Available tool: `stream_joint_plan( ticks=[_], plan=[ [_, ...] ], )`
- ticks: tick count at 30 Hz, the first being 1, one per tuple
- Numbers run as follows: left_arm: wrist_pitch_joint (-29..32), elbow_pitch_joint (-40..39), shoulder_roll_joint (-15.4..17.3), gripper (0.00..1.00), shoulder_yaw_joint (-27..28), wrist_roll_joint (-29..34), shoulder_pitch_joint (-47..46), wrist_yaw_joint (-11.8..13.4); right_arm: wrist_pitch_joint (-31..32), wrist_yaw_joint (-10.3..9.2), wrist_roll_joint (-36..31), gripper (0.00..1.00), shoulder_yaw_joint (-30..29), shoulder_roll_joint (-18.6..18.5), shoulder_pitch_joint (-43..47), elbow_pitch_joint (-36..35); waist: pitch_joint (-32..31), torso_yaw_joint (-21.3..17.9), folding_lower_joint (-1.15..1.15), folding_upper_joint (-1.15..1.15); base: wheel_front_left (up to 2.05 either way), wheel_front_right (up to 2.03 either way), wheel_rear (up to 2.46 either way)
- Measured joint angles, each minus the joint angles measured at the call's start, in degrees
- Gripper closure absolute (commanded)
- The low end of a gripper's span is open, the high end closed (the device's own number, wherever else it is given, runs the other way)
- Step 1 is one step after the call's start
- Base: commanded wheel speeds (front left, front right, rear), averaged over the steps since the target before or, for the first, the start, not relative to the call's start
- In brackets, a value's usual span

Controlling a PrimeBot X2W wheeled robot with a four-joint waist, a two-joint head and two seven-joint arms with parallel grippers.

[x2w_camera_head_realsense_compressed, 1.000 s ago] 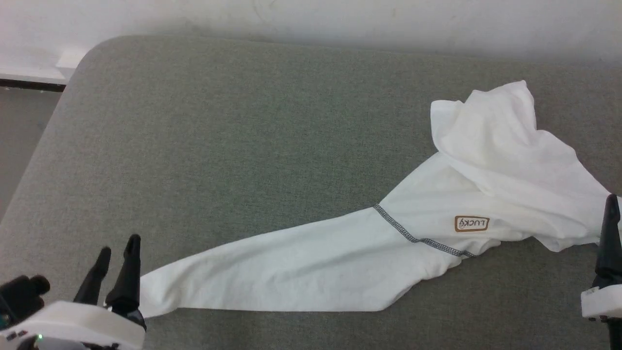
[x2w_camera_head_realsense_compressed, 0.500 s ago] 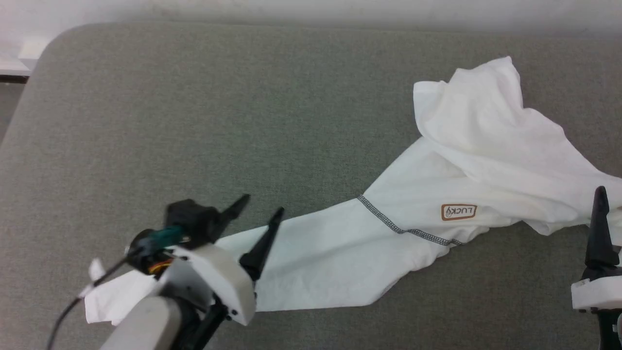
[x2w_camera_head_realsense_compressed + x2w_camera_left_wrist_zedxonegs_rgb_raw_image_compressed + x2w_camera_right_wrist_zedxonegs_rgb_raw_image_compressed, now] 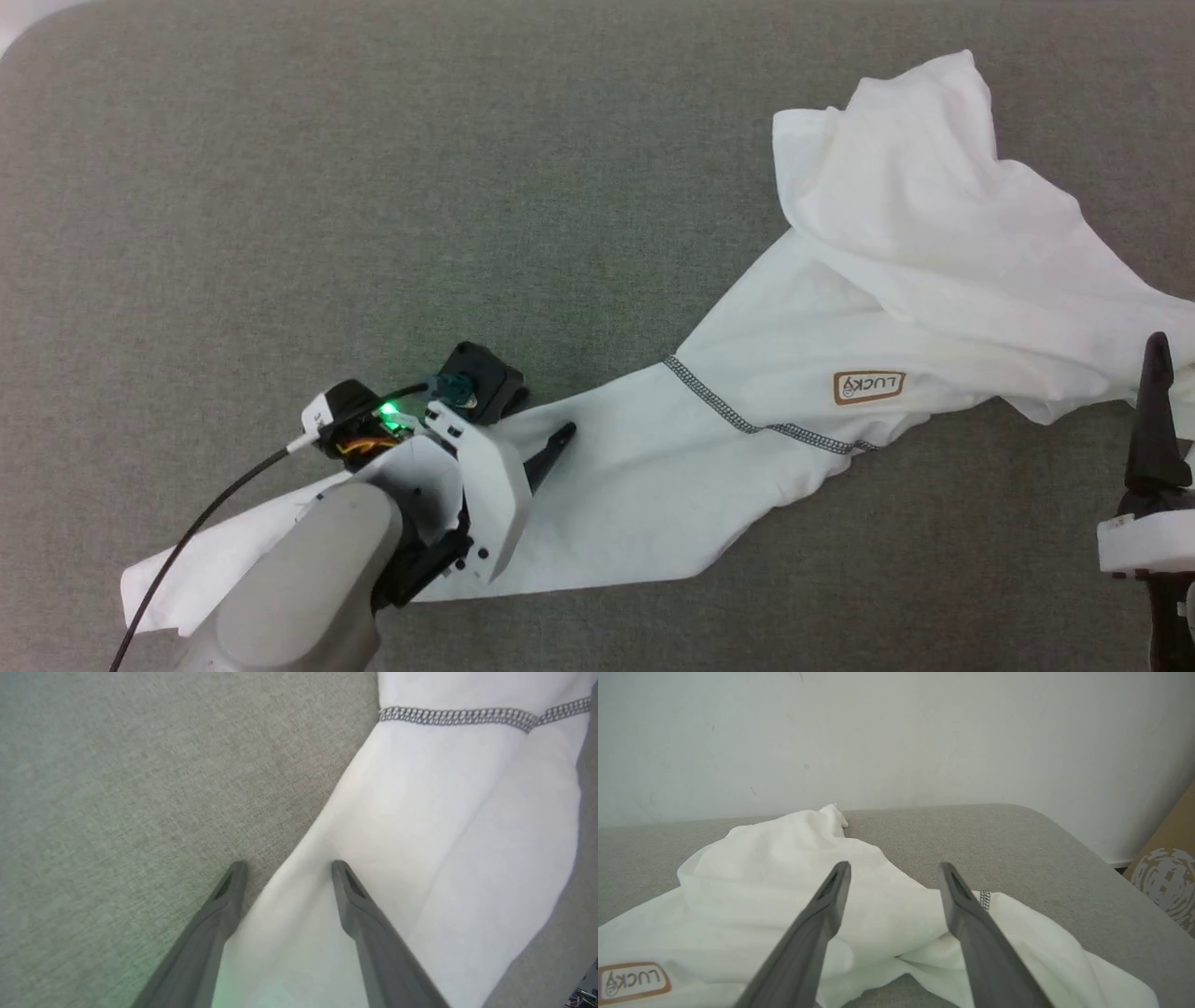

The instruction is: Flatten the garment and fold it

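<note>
Over garment (image 3: 840, 317) | left hand (image 3: 287, 865) spread, empty | right hand (image 3: 894, 865) spread, empty

Soft, even light; faint shadows

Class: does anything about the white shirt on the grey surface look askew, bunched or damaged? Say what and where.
The garment lies askew: one sleeve stretches flat towards the near left, while its body is crumpled in a heap at the far right. Its logo reads upside down. No damage shows.
</note>
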Motion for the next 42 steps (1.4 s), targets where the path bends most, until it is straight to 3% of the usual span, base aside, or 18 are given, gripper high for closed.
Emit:
stream_joint_plan(
  ticks=[5,9,14,18,19,20,21,27,32,35,39,42],
  plan=[
    [-3.0,2.6,-1.3,1.0,1.4,-1.5,-0.9,0.2,0.0,0.0,0.5,0.0,0.1,0.0,-0.1,0.2,-0.3,-0.2,0.01,0.0,0.0,0.0,0.0],
    [-6.0,1.4,-1.6,1.0,7.3,-6.2,0.2,3.0,-0.1,0.0,0.5,0.0,-0.2,0.0,-0.1,0.5,-1.2,-0.1,0.01,0.0,0.0,0.0,0.0],
    [-9.0,-2.7,4.0,1.0,17.1,-10.2,2.0,7.5,-0.1,0.0,0.8,0.0,-0.6,0.0,0.0,0.7,-2.3,0.2,0.0,0.0,0.0,0.0,0.0],
    [-9.4,-2.7,7.4,1.0,20.1,-11.3,5.4,9.2,-0.1,0.0,0.9,0.0,-0.7,0.0,0.0,1.1,-2.6,0.6,0.0,0.0,0.0,0.0,0.0],
    [-9.4,-2.7,7.4,0.73,19.9,-11.4,6.5,9.2,-0.2,0.0,0.9,0.0,-0.6,0.0,0.0,1.3,-2.6,0.7,0.0,0.0,0.0,0.0,0.0],
    [-9.4,-2.7,6.9,0.14,19.8,-11.8,7.5,9.3,-0.3,0.0,0.9,0.0,-0.6,0.0,0.0,1.5,-2.6,0.7,0.0,0.0,0.0,0.0,0.0],
    [-9.5,-2.7,6.3,0.0,19.6,-12.3,8.5,9.3,-0.4,0.0,1.0,0.0,-0.5,0.0,0.0,1.7,-2.7,0.8,0.0,0.0,0.0,0.0,0.0],
    [-14.4,-4.6,1.5,0.0,21.1,-15.9,11.9,9.8,-0.4,0.0,1.1,0.0,0.3,0.0,0.0,2.5,-3.0,0.9,0.0,0.0,0.0,0.0,0.0],
    [-24.9,-12.2,-1.4,0.0,25.9,-18.2,14.6,9.7,-0.4,0.0,1.0,0.0,0.1,0.0,0.3,2.7,-3.8,0.6,0.0,0.0,0.0,0.0,0.0],
    [-33.3,-17.3,-1.1,0.0,28.5,-13.6,17.0,10.3,-0.6,0.0,1.1,0.0,0.2,0.0,0.9,2.9,-4.3,0.4,0.0,0.0,0.0,0.0,0.0],
    [-35.8,-23.2,-2.5,0.0,31.5,-5.5,22.1,12.4,-1.1,0.0,1.8,0.0,0.7,0.0,1.2,3.2,-4.7,0.0,-0.01,0.0,0.0,0.0,0.0],
    [-35.8,-27.7,-7.7,0.0,35.9,-0.2,25.6,12.8,-1.5,0.0,2.0,0.0,1.0,0.0,1.4,3.2,-4.7,0.2,-0.01,0.0,0.0,0.0,0.0]
  ],
)
